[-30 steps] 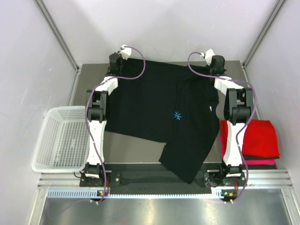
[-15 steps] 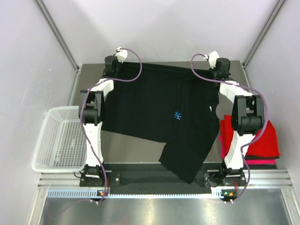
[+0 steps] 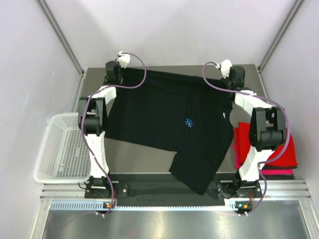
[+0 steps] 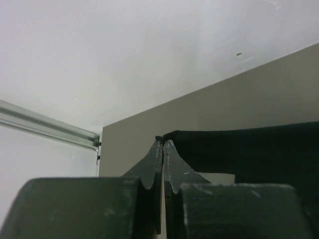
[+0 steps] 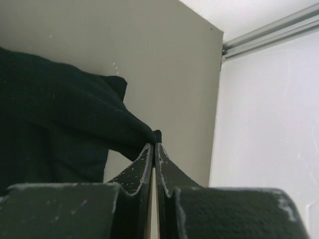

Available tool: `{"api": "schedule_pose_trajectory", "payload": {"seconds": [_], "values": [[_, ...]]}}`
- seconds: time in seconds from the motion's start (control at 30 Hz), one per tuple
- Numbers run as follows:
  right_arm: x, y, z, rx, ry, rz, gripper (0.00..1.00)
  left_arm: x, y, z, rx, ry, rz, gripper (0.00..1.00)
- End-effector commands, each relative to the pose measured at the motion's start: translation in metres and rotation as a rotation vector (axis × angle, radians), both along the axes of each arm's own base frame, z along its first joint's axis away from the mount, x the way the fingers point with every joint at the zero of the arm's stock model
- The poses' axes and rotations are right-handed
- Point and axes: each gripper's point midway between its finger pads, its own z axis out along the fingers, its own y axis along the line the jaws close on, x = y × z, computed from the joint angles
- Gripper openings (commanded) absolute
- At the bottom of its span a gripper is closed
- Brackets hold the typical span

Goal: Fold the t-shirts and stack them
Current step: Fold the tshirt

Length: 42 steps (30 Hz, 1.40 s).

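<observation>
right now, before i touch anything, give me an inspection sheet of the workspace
surface: grey table, partly covered by cloth.
job's things: black t-shirt spread out, blue mark facing up; red t-shirt folded on top of a magenta t-shirt at the right.
clutter: white mesh basket beside the table's left edge.
grippers: left claw shut on the black t-shirt's far edge; right claw shut on its far right corner.
cables: purple cables loop over the shirt's far corners.
surroundings: white walls, aluminium rail.
</observation>
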Motion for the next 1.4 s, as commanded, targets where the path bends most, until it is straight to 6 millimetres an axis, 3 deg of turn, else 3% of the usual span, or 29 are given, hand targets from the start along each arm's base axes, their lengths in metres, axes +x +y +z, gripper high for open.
{"api": "schedule_pose_trajectory", "payload": {"seconds": [0.0, 0.23, 0.53, 0.83, 1.13, 1.37], "values": [[-0.011, -0.013, 0.030, -0.011, -0.056, -0.052, 0.00, -0.007, 0.034, 0.040, 0.004, -0.096, 0.080, 0.00], [-0.026, -0.010, 0.027, 0.007, -0.035, -0.045, 0.00, -0.014, 0.038, 0.027, 0.010, -0.070, 0.093, 0.00], [-0.051, 0.001, 0.008, 0.025, 0.023, -0.019, 0.00, -0.034, 0.040, 0.002, 0.019, -0.020, 0.097, 0.00], [-0.082, 0.011, -0.044, 0.030, 0.167, 0.000, 0.00, -0.052, 0.041, -0.025, 0.013, 0.040, 0.103, 0.00], [-0.090, 0.019, -0.063, 0.029, 0.221, 0.013, 0.00, -0.072, 0.044, -0.056, 0.011, 0.125, 0.126, 0.00], [-0.096, 0.019, -0.072, 0.010, 0.243, 0.005, 0.00, -0.080, 0.044, -0.061, 0.003, 0.136, 0.129, 0.00]]}}
